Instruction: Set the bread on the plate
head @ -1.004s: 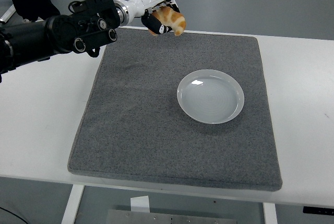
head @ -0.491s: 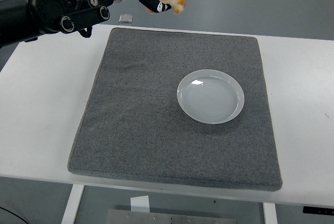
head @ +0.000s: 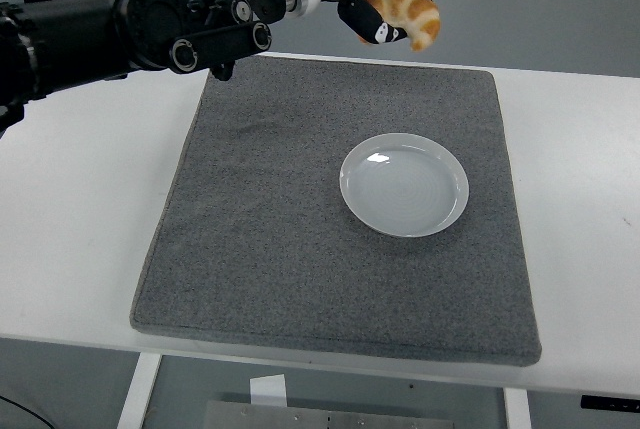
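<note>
Left hand (head: 385, 4) at top centre, fingers clamped round golden-brown croissant-shaped bread (head: 408, 11); hung beyond round white plate (head: 404, 185) on grey felt mat (head: 260, 239).

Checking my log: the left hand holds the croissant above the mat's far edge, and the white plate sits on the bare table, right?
Not quite. The head view shows the white plate resting on the grey mat, not on the bare table. The rest holds: the left hand holds the croissant above the mat's far edge.
</note>
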